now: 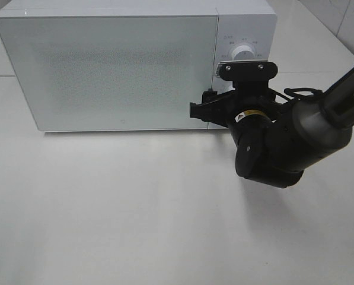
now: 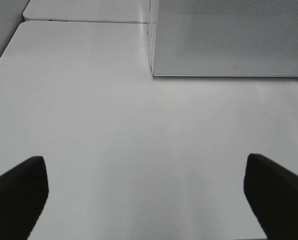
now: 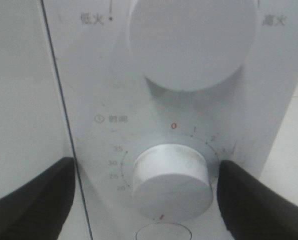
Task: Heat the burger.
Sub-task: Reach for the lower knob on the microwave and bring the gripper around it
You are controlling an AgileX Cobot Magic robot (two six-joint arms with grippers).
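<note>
The right tool (image 3: 146, 172) stood wide astride the timer knob (image 3: 169, 180), gripping nothing; it should centre, close squarely, then twist smoothly; the left tool (image 2: 144, 167) hung wide over the counter (image 2: 114, 125); the burger was unseen, presumably inside the shut microwave (image 1: 123, 71); its heading and long axis could not be told.

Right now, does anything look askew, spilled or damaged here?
Nothing stands out. The microwave door is shut and level, the table shows no spill, and the right tool straddles the timer knob.
</note>
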